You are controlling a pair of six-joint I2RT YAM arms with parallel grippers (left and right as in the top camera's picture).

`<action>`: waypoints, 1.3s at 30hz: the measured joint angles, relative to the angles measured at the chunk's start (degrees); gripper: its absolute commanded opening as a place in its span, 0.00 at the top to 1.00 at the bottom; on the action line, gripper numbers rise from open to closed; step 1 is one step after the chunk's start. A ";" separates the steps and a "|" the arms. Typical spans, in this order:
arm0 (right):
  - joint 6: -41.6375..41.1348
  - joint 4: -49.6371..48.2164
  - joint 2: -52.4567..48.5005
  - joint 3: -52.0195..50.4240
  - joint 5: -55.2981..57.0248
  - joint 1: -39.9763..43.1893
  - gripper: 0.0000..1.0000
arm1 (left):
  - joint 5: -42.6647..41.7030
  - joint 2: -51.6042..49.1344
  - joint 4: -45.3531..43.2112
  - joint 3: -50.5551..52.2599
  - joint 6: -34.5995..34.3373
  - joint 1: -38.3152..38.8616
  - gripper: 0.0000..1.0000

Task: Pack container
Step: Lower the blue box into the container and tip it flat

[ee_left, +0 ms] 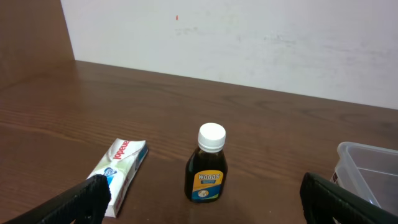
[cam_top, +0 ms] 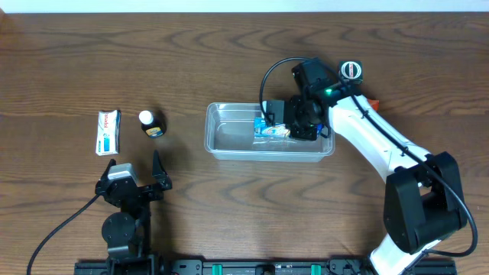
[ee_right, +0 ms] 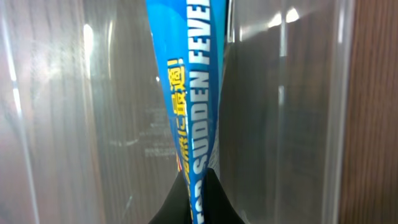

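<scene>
The clear plastic container (cam_top: 229,141) stands at mid-table; its corner shows in the left wrist view (ee_left: 367,168) and its walls fill the right wrist view (ee_right: 292,112). My right gripper (cam_top: 294,126) is inside its right half, shut on a blue packet (cam_top: 271,131) with "SUDDEN FEVER" lettering (ee_right: 189,99), pinched edge-on between the fingertips (ee_right: 200,193). My left gripper (cam_top: 137,179) is open and empty near the front left edge, its fingers either side of the view (ee_left: 199,199). A small dark bottle with a white cap (cam_top: 150,122) (ee_left: 208,165) stands ahead of it.
A white and green Panadol medicine box (cam_top: 108,131) (ee_left: 121,171) lies left of the bottle. A white wall (ee_left: 249,43) rises behind the table's far edge.
</scene>
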State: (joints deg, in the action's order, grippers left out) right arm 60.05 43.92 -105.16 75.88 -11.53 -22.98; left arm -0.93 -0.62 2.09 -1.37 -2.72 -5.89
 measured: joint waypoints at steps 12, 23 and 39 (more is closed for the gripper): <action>0.22 0.13 0.00 0.00 0.24 1.42 0.99 | 0.00 0.00 0.00 0.00 0.00 0.00 0.02; -2.38 -1.20 -0.17 0.00 0.70 1.42 0.78 | 0.00 0.00 0.00 0.00 0.00 0.00 0.02; -4.17 -0.28 -0.20 0.00 0.90 1.25 0.71 | 0.00 0.00 0.00 0.00 0.00 0.00 0.02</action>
State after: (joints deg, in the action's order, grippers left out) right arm 55.88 43.64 -105.36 75.88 -10.63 -21.74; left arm -0.93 -0.62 2.09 -1.37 -2.72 -5.89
